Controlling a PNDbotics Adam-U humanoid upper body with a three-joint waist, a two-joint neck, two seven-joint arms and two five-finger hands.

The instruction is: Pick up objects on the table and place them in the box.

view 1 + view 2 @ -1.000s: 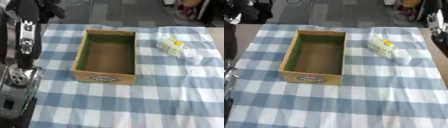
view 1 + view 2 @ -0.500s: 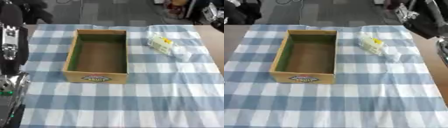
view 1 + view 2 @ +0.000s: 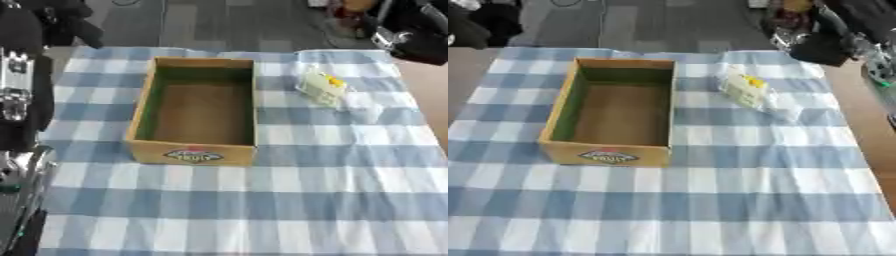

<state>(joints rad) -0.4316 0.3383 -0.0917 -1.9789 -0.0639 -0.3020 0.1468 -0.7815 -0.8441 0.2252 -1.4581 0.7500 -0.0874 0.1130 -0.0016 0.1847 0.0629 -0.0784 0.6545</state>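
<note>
Box (image 3: 196,116) sat open on the counter (image 3: 262,210), nothing visible inside it.
I saw a pale packet with yellow print (image 3: 747,90) lying on the blue checked cloth just right of the box, not touching it. Right robot hand (image 3: 820,47) hung dark at the far right corner above the counter; I couldn't tell its fingers. Left arm (image 3: 22,90) showed along the left edge, its robot hand not made out.
</note>
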